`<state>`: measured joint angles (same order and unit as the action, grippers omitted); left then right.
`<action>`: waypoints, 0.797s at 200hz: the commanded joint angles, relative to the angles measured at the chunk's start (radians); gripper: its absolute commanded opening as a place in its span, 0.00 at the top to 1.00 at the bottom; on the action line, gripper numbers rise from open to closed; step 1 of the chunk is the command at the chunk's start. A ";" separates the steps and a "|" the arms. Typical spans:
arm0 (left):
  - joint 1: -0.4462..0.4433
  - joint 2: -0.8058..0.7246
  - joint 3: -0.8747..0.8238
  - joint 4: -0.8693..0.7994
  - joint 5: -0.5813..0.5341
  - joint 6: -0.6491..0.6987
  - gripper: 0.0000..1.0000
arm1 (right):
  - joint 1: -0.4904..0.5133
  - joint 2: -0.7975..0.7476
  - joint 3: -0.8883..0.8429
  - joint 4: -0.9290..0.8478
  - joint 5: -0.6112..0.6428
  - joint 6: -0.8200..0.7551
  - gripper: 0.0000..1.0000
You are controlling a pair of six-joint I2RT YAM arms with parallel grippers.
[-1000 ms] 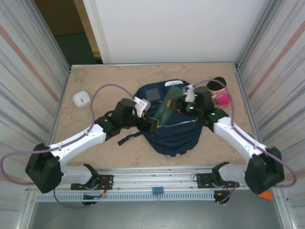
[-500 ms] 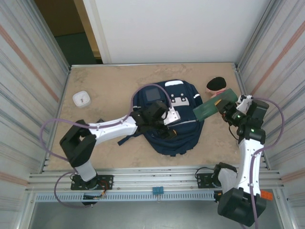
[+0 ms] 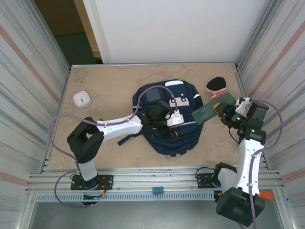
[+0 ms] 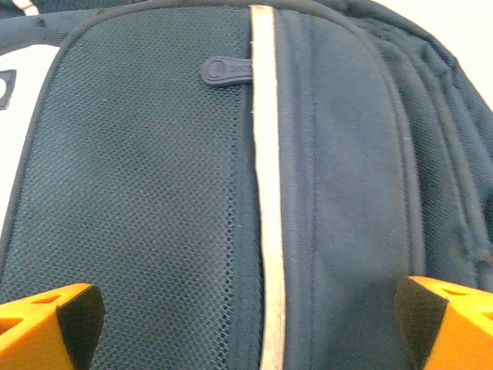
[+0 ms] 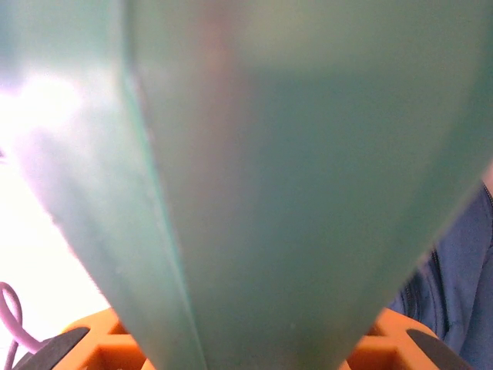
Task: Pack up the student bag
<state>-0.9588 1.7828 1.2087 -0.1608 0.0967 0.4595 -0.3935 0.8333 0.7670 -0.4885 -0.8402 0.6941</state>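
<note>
We're working the student bag [image 3: 183, 138], which is lying flat mid-desk. The left gripper [image 4: 246, 327] is hovering just over its mesh front panel, jaws wide apart and holding nothing. The right gripper [image 3: 223, 112] is clamping a flat green folder [image 3: 205, 111] at the bag's right edge. The likely step is opening a compartment for the folder. We're aiming the left gripper at the zipper pull [image 4: 227, 71] beside the white stripe [image 4: 266, 200], pinching it squarely and pulling along the seam. The right should be holding the folder clear and level.
</note>
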 commanded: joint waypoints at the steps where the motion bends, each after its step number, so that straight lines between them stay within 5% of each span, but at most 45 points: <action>1: -0.012 -0.010 -0.016 -0.030 0.028 0.064 0.01 | -0.007 -0.021 -0.006 0.004 -0.040 -0.031 0.76; 72: -0.025 -0.006 -0.024 -0.073 0.088 0.056 0.01 | -0.007 -0.023 -0.014 0.005 -0.041 -0.030 0.76; 101: -0.027 0.002 -0.047 -0.071 0.032 0.054 0.01 | -0.008 -0.024 -0.019 0.013 -0.050 -0.022 0.76; 117: -0.028 0.016 -0.042 -0.045 -0.090 0.026 0.02 | -0.007 -0.026 -0.021 0.014 -0.050 -0.022 0.76; 141: -0.028 0.012 -0.023 0.000 -0.248 0.015 0.50 | -0.007 -0.034 -0.027 0.010 -0.042 -0.022 0.76; 159: -0.028 -0.027 -0.001 0.005 -0.222 0.007 0.69 | -0.011 -0.040 -0.021 -0.016 -0.011 -0.032 0.77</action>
<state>-0.9905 1.7943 1.1812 -0.1974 -0.0177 0.4820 -0.3935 0.8227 0.7395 -0.5007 -0.8532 0.6941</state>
